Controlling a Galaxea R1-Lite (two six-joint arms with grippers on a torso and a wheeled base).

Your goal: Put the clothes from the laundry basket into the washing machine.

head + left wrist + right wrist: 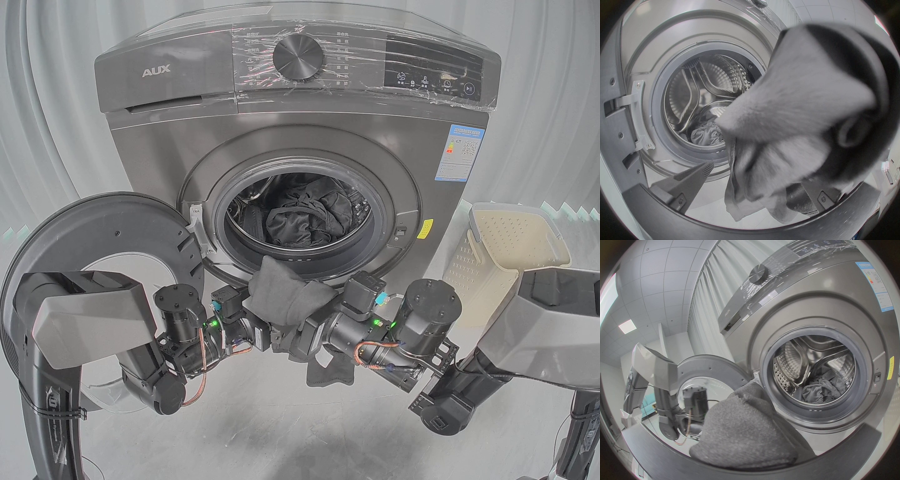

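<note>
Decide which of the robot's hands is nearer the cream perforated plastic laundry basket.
Right. The right hand lies beneath the grey knitted garment, on the basket's side; the left hand sits just beyond it, toward the open round grey door.

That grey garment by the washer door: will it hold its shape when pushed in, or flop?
Probably floppy: the grey garment droops in soft folds, with a flap hanging below. Its knit looks coarse, so it likely grips rather than slips, and may catch on the drum opening's rim.
</note>
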